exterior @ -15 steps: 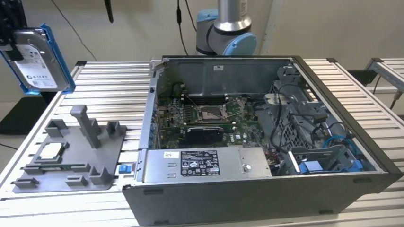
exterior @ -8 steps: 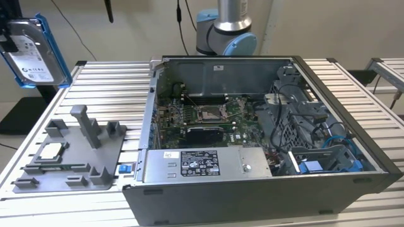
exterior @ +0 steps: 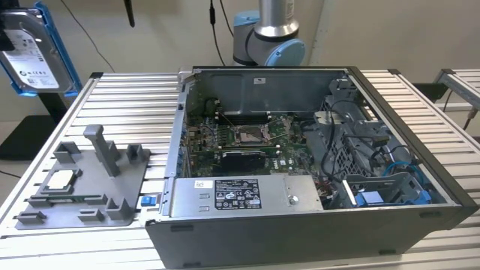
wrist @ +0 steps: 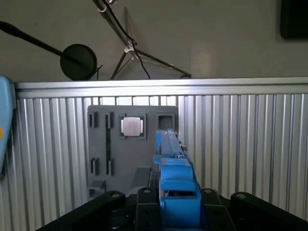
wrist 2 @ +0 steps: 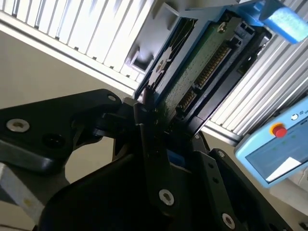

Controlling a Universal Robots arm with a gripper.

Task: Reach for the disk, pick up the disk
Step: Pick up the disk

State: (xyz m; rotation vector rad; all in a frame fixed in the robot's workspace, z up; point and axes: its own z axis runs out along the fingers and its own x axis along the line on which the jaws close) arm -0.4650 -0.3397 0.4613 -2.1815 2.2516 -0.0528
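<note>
- Disk [exterior: 34, 53]: silver-grey drive with a white label and a blue bracket. It is held upright in the air at the exterior view's upper left, raised clear of the counter [exterior: 127, 104] and well apart from the case. The second wrist view shows its green circuit side; the first wrist view shows it edge-on, bracket nearest
- End effector [wrist 2: 161, 120]: black, clenched on the disk, with its fingers [wrist 2: 147, 139] closed against one end of the drive
- Counter: ribbed aluminium slats, carrying the tray and the case
- Tray [exterior: 82, 185]: grey with moulded slots, lying to the exterior view's left of the case. A square silver chip [exterior: 62, 179] lies in one recess, and a small blue clip [exterior: 148, 200] sits at the edge nearest the case
- Case [exterior: 315, 169]: open computer, board and cables exposed
- Arm base [exterior: 270, 34]: behind the case
- Pendant [wrist 2: 274, 154]: light blue with a red button
</note>
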